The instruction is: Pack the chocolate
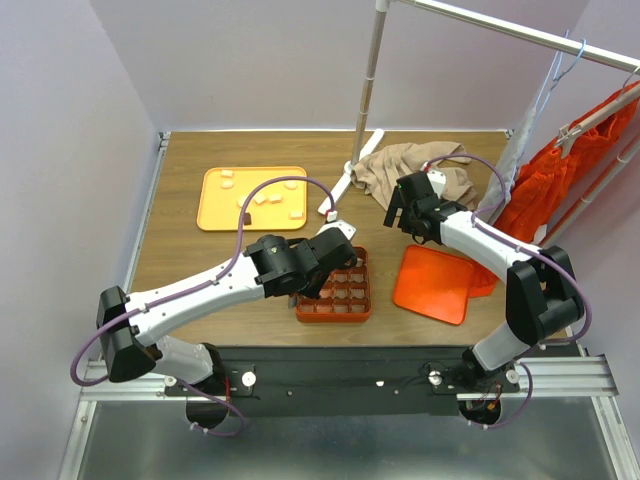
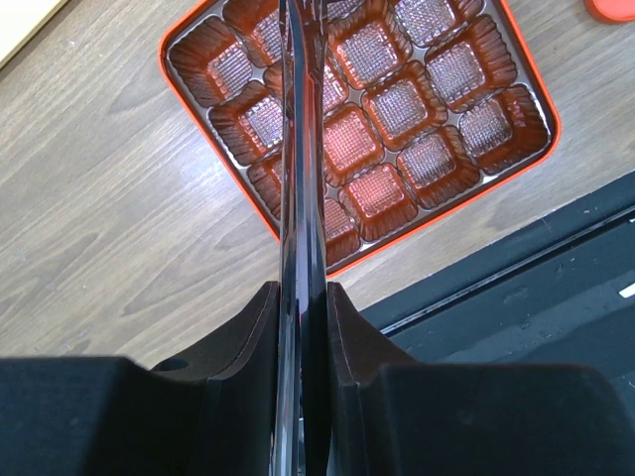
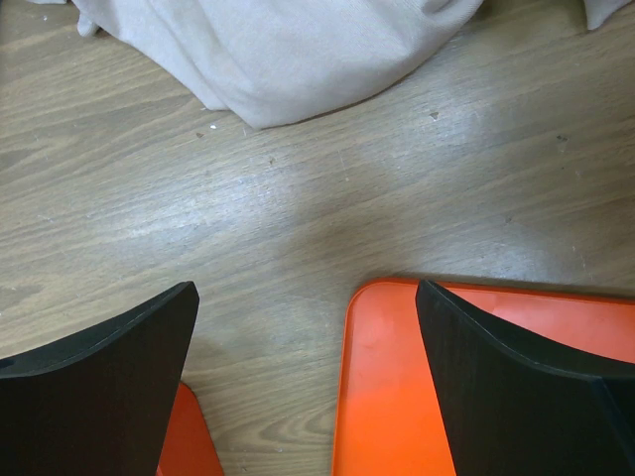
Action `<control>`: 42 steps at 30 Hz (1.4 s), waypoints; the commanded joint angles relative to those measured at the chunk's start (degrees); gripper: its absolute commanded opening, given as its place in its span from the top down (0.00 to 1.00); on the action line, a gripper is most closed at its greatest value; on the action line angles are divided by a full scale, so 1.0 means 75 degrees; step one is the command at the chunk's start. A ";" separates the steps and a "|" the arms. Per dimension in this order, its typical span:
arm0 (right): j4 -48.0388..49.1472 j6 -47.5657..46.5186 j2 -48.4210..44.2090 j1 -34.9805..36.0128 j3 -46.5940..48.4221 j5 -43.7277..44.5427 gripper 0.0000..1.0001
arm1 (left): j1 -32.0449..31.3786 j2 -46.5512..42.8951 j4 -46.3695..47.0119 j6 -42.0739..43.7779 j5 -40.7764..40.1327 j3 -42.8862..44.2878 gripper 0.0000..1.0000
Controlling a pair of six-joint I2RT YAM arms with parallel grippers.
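Far left, at the rear of the counter (image 1: 180, 250), we note a pale-orange tray (image 1: 215, 210). It carries the chocolate (image 1: 266, 197), cream lumps lying loose and well apart from the box.

At centre, by the near edge, sits the orange gridded box (image 1: 335, 314); every cup we can see is bare. The left fingers (image 2: 296, 198) hang over its left side, nearly closed, a thin piece of clear plastic held between them.

Near the box's right lies a flat orange tray (image 1: 435, 283). The right fingers (image 3: 99, 387) are spread wide above its rear corner, holding nothing.

Behind them we see a beige cloth (image 1: 410, 170) heaped on the counter. Far right, an orange garment (image 1: 555, 190) hangs.
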 commanded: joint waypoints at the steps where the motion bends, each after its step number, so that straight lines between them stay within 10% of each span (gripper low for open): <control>1: 0.0071 -0.0080 0.0142 -0.0022 0.0059 -0.0091 0.00 | -0.0061 0.0102 -0.0052 -0.0044 -0.0177 0.0138 0.69; 28: 0.0106 -0.0092 0.0212 -0.0034 0.0059 -0.0103 0.00 | -0.0026 -0.0095 -0.0485 -0.0686 -0.1181 0.0700 0.60; 42: 0.0223 -0.0115 0.0189 -0.0022 -0.0023 -0.0185 0.00 | 0.2890 -0.1971 0.0824 -0.1755 -0.1466 -0.0646 0.61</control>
